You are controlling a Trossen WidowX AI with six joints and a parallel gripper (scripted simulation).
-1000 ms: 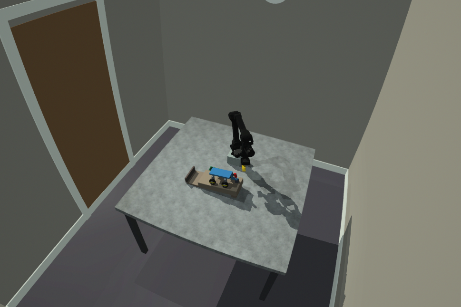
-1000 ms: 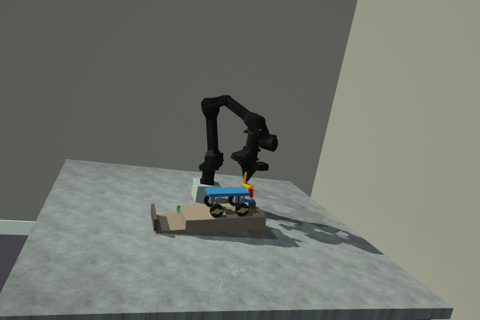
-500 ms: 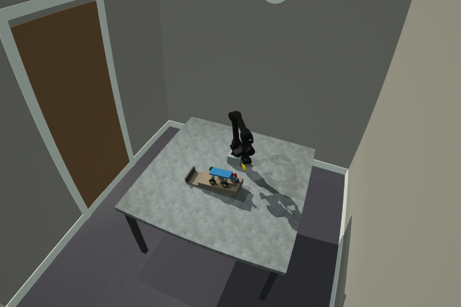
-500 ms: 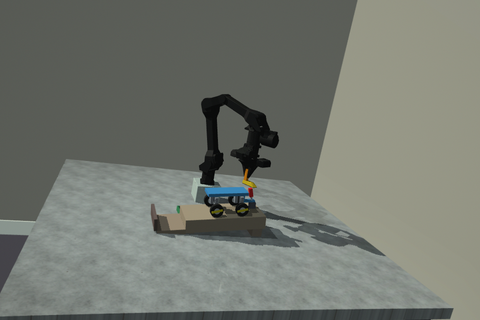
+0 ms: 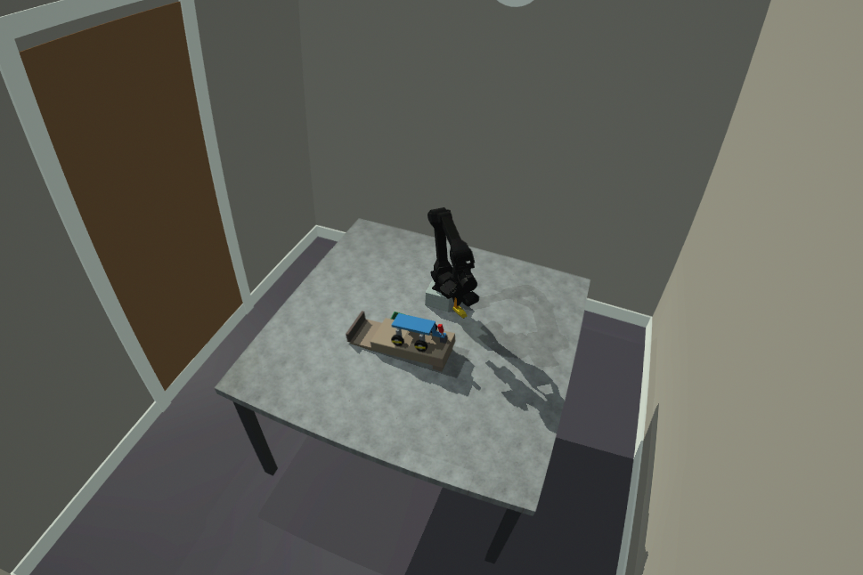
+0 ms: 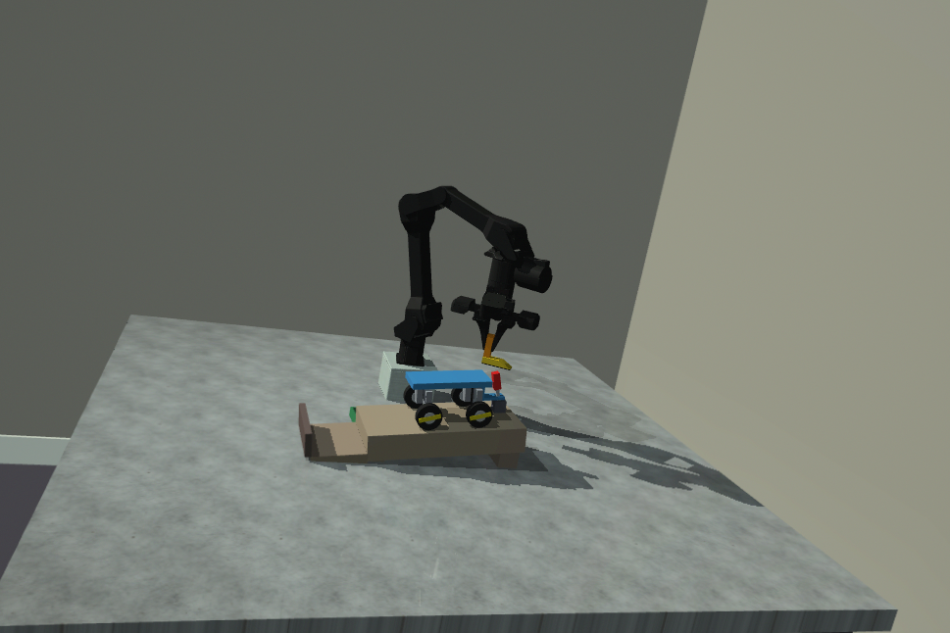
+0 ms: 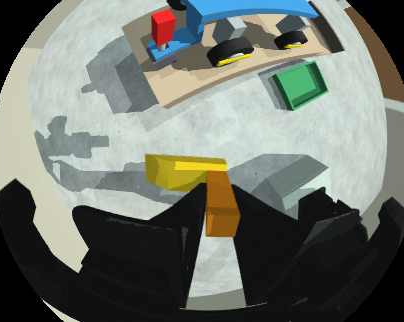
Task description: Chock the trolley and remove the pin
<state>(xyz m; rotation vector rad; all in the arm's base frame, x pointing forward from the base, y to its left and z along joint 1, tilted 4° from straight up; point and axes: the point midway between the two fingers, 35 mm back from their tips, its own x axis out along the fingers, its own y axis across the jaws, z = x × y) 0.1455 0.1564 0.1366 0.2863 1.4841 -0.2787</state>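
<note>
Grey walls are standing behind the mottled table (image 5: 310,407) (image 6: 416,537) (image 7: 203,120). Above it, my pincer (image 5: 455,302) (image 6: 489,344) (image 7: 220,200) is gripping the chock (image 5: 459,311) (image 6: 496,363) (image 7: 185,172) by its orange handle, its yellow body pointing crosswise; the trolley (image 5: 413,322) (image 6: 450,379) (image 7: 253,10) is waiting beyond, on the ramp (image 5: 405,352) (image 6: 446,445) (image 7: 170,92).
</note>
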